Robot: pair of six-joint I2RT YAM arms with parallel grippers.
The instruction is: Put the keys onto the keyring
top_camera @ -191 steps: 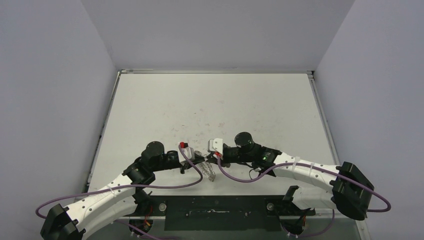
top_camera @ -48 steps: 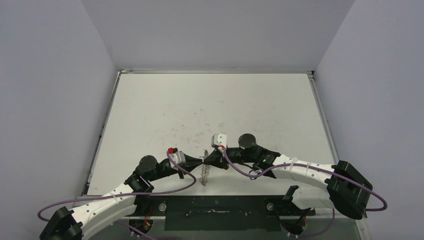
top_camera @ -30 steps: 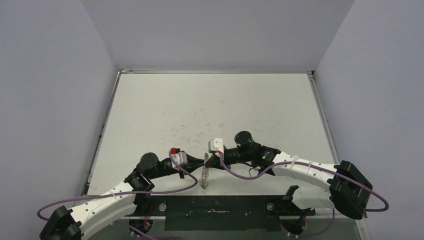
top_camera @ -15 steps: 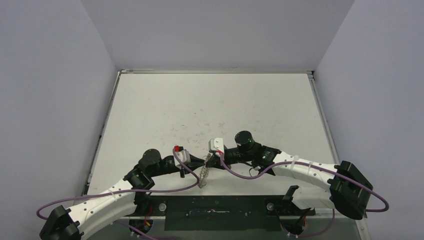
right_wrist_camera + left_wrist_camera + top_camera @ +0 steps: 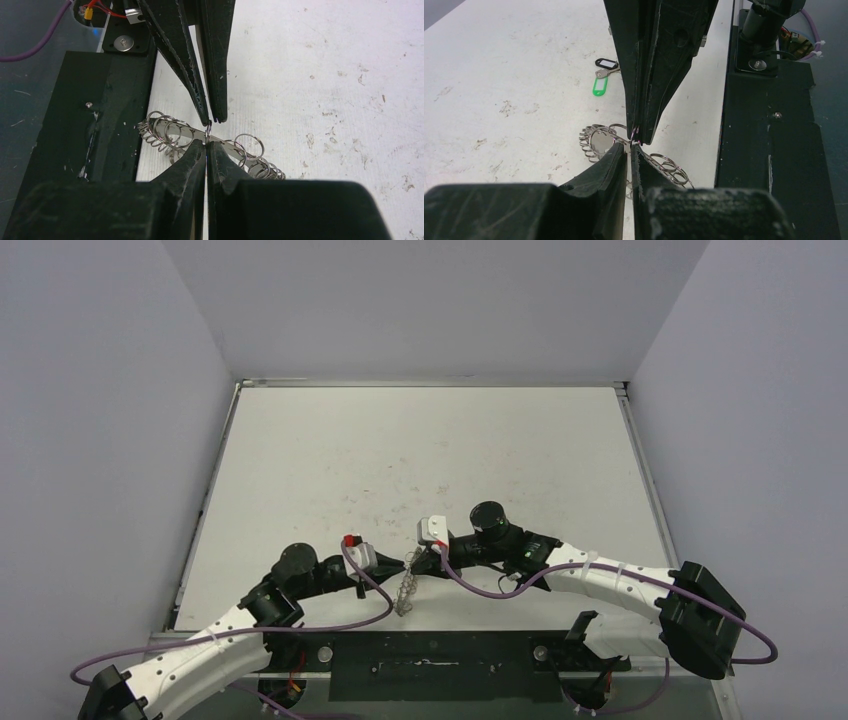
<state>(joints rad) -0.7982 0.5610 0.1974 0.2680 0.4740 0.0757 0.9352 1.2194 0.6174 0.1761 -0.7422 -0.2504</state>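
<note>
Left gripper: the left gripper [image 5: 629,151] reaches in from the left, its black fingers pressed nearly together with only a sliver between the tips, pinched on the keyring.
Right gripper: the right gripper [image 5: 206,146] comes from the opposite side with its fingers drawn together, clamped on the band of the same ring.
Meeting point: the two pairs of tips stand nose to nose, almost touching, with one small wire loop running between them in the right wrist view.
Keyring: the large silvery metal keyring [image 5: 596,140], fringed all round with small wire loops like a wreath, is held by both grippers. Its loops spread out to either side of the tips, and in the top view it hangs down from them near the front edge of the table. I cannot tell whether its lowest loops touch the surface.
Keys: the keys [image 5: 606,73], a small silvery metal key with a bright green plastic tag [image 5: 598,86] and a black oblong tag [image 5: 606,63], lie flat on the table. They are apart from the ring, beyond it in the left wrist view and just beside the right gripper's fingers. They are not on the ring.
Table: the white, scuffed table [image 5: 420,450] has grey walls on three sides.
Base plate: the black base plate [image 5: 769,150] runs along the near edge, just beside the hanging ring.
</note>
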